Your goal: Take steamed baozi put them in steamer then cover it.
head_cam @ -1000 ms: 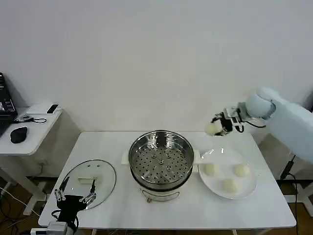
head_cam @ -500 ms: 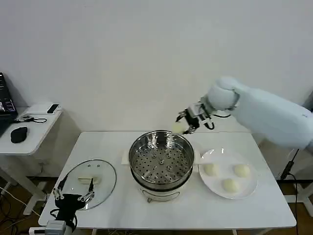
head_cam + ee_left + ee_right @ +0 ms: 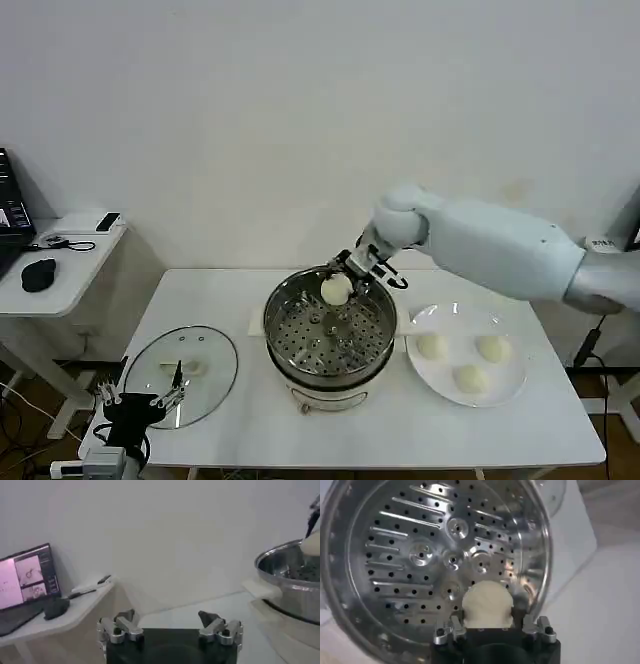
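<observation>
**First baozi held over the steamer, three still on the plate**

Nearest the robot, the left gripper (image 3: 140, 405) hung parked off the table's front edge, just in front of the glass cover (image 3: 183, 364), its fingers spread and empty. The cover lay flat on the white table (image 3: 400, 430), to the left of the steamer (image 3: 330, 325). To the right of the steamer, three baozi (image 3: 470, 377) waited on the white plate (image 3: 512, 388). Farther back, the right gripper (image 3: 347, 280) hovered over the steamer's far rim, clamped on a fourth baozi (image 3: 487, 605) above the perforated tray (image 3: 430, 560), which held nothing else. The step in hand looked like placing the first bun; the next move probably called for lowering it onto the tray, letting go, then going to the plate for another.
</observation>
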